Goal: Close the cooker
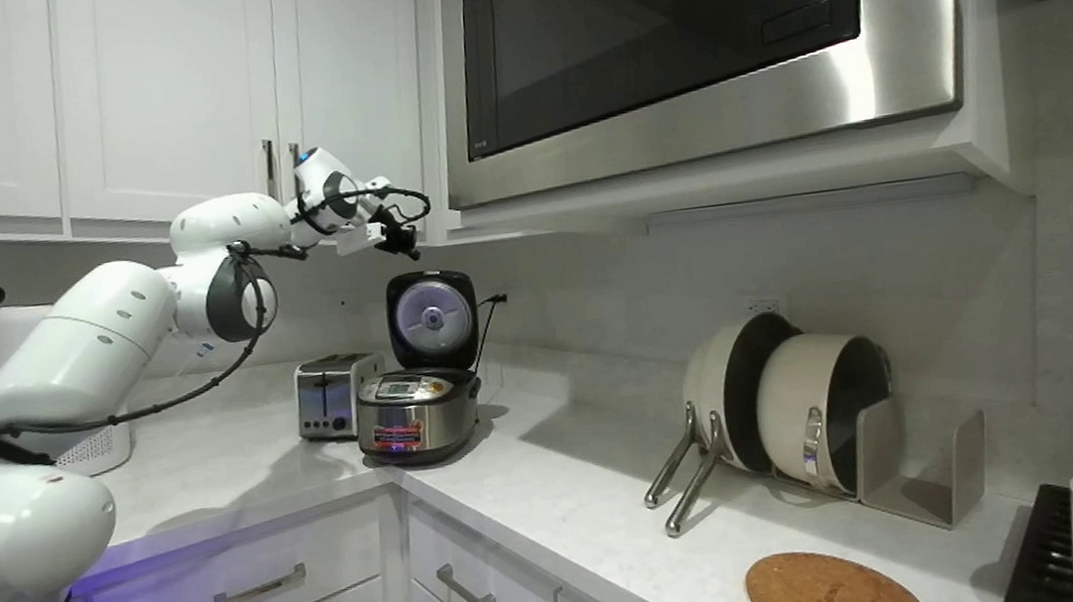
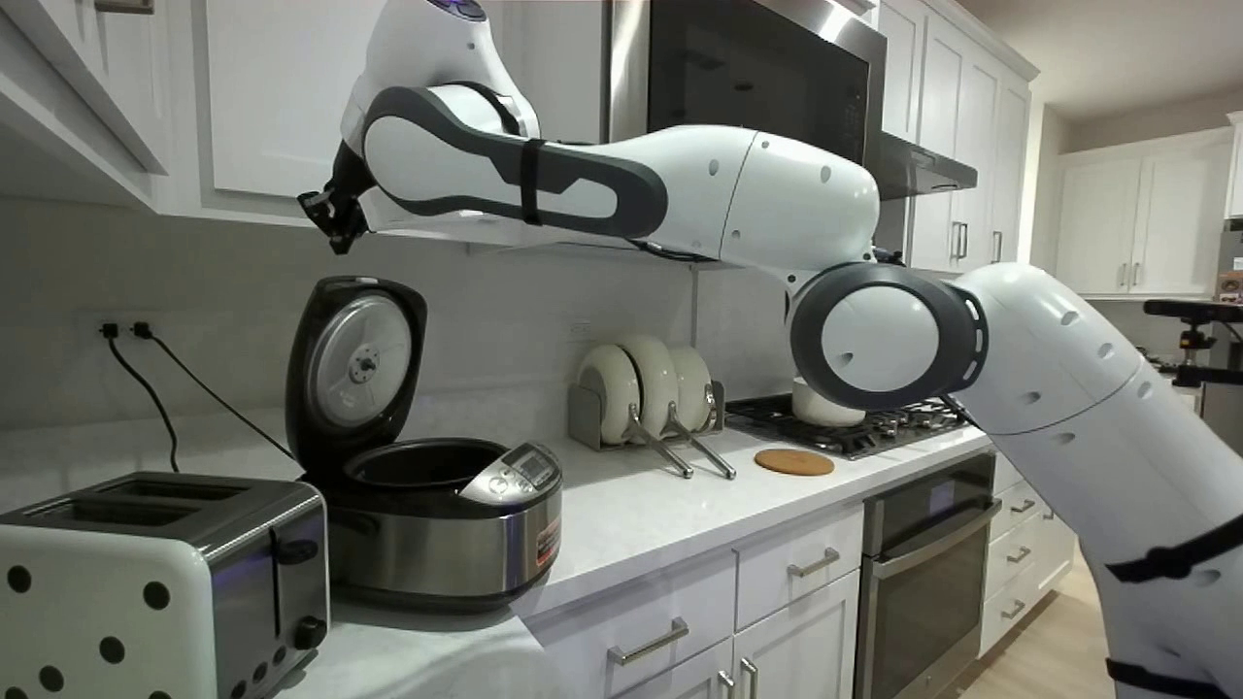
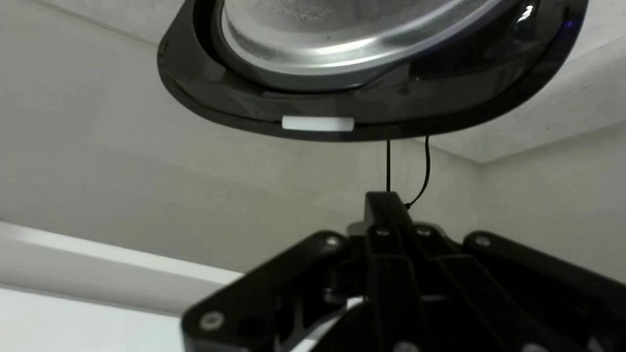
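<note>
Nearest on the white countertop (image 2: 631,515): boxy white-and-silver toaster with black dots (image 2: 184,573), probably parked there for the black wall plugs (image 2: 142,330) above the back edge. Just past it is your target, the small round silver-and-black rice cooker (image 2: 427,553), near the inside corner where the two front edges meet. Its silver control panel (image 2: 513,474) faces roughly that corner, hinge on the back-edge side, so the round dark lid with silvery inside (image 2: 357,361) should swing toward the front edges. Lid's up, near vertical; cooker not closed.

Farther: cream round pans (image 2: 653,383) stand on rim in a grey upright rack (image 2: 585,417) by the back edge, likely to save space. Then a flat brown cork disc (image 2: 794,462), out from the back edge, maybe for hot cookware, and the black gas cooktop (image 2: 845,443).

Your white jointed arm (image 2: 879,335) reaches in over the front edge, wrist bent down, black two-finger gripper (image 3: 388,208) above the lid's free rim, not touching. Jaws look pressed together, nothing between them; reads like a blunt pusher. Can't tell if the tips are past the lid's plane. You'd want them on its back-edge side, then push forward and down. Risk: slipping off the rim or shoving the cooker.
</note>
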### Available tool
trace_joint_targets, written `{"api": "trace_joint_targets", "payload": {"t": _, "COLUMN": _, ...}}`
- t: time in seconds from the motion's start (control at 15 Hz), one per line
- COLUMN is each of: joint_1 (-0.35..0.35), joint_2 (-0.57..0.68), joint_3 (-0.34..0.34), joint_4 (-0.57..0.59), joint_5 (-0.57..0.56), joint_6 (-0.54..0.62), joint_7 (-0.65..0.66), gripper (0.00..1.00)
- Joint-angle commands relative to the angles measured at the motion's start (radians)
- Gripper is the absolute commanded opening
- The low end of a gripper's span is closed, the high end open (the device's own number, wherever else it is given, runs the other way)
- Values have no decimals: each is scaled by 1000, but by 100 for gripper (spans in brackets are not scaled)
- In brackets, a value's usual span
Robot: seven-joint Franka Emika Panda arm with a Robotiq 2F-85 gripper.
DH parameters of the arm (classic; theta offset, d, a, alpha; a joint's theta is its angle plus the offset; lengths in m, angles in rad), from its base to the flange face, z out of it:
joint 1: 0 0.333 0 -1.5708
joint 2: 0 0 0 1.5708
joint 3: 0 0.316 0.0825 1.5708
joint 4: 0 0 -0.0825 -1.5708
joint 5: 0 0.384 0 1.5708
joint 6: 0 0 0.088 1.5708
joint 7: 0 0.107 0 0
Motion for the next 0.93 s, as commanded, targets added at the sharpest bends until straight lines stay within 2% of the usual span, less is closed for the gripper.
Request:
{"api": "trace_joint_targets", "payload": {"t": 0.0, "joint_1": 5, "joint_2": 9, "joint_3": 5, "joint_4": 48, "joint_5": 14, "joint_6": -72, "joint_7": -24, "gripper": 0}}
{"api": "trace_joint_targets", "payload": {"t": 0.87, "joint_1": 3, "joint_2": 24, "joint_3": 23, "joint_4": 53, "joint_5": 30, "joint_6": -186, "joint_7": -30, "gripper": 0}}
